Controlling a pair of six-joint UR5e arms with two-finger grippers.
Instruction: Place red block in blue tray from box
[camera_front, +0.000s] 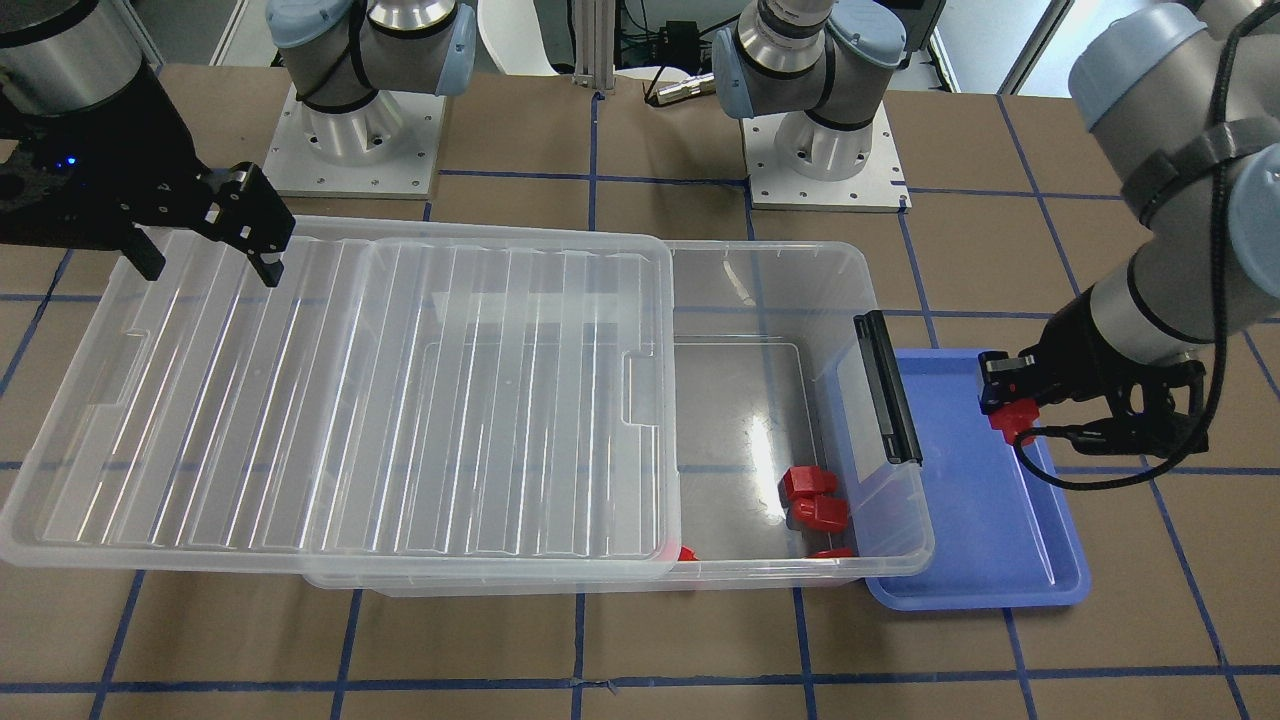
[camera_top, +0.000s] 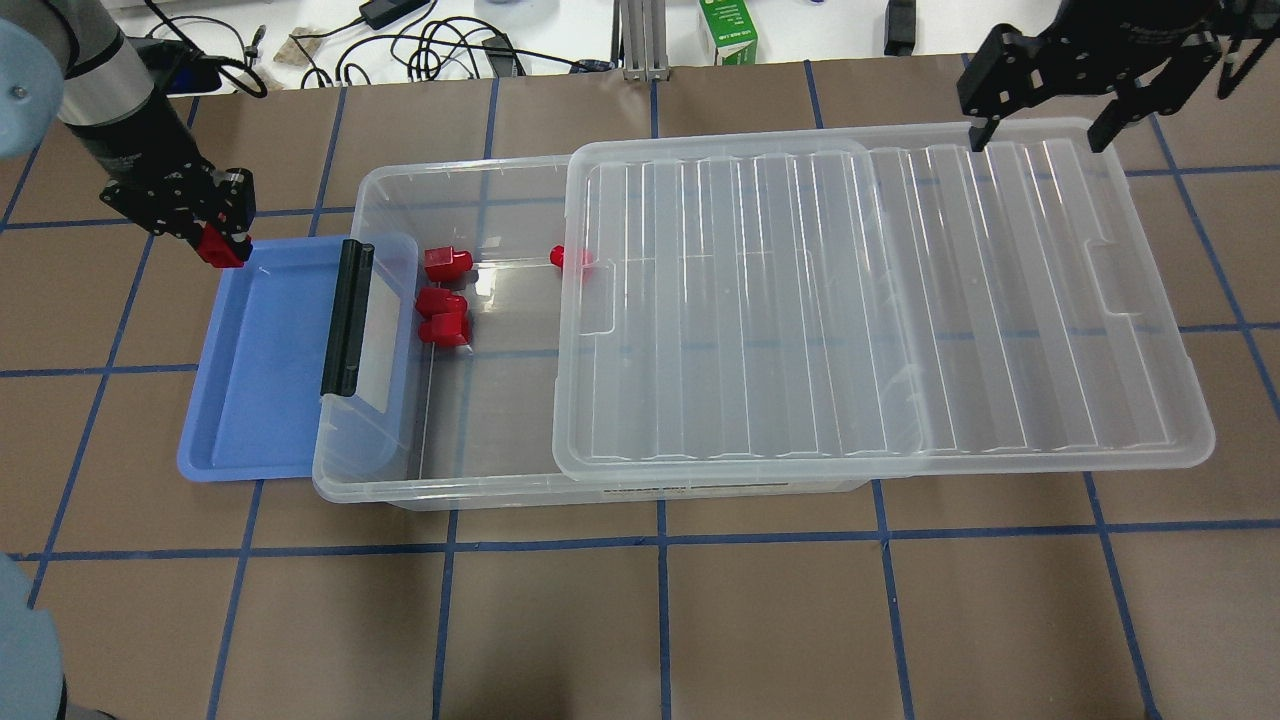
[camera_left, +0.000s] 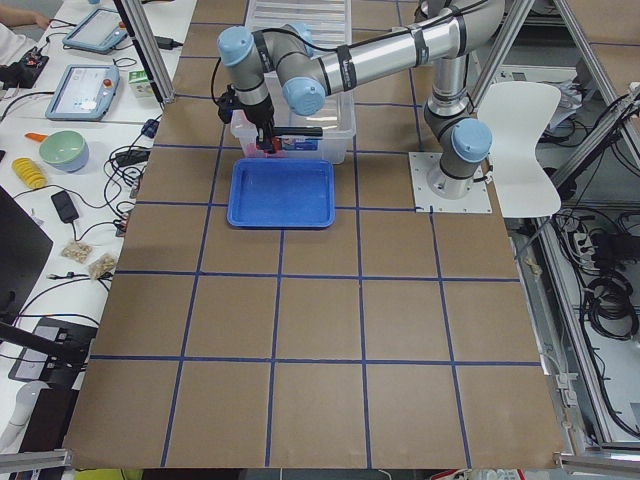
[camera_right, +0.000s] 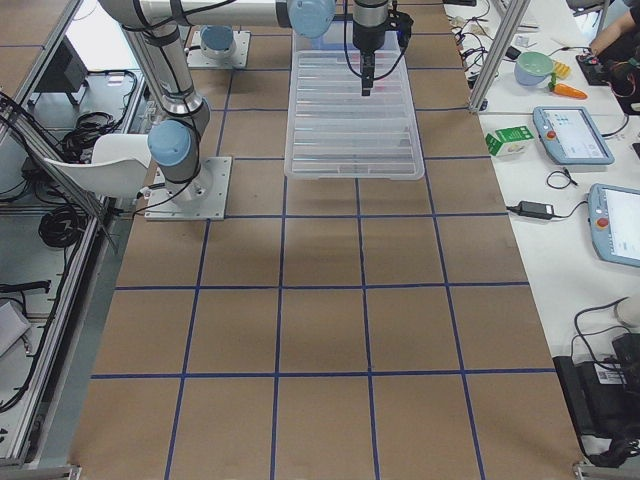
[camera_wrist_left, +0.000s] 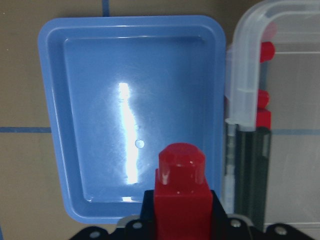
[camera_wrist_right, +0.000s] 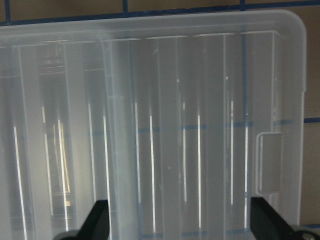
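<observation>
My left gripper (camera_front: 1008, 400) is shut on a red block (camera_front: 1012, 420), held above the far end of the blue tray (camera_front: 1000, 540). In the left wrist view the block (camera_wrist_left: 181, 195) sticks out over the tray (camera_wrist_left: 75, 100), which has nothing in it. The clear box (camera_top: 400, 490) lies beside the tray and overlaps its edge. Its ribbed lid (camera_top: 880, 300) is slid aside, so the tray end is open. Three red blocks (camera_top: 442, 300) lie there, and one more (camera_top: 570, 258) lies at the lid's edge. My right gripper (camera_top: 1042, 138) is open and empty above the lid's far end.
The box's black clip handle (camera_front: 886, 385) stands up between the box's opening and the tray. The two arm bases (camera_front: 355, 140) are bolted at the table's robot side. Cables and a green carton (camera_top: 728, 30) lie beyond the far edge.
</observation>
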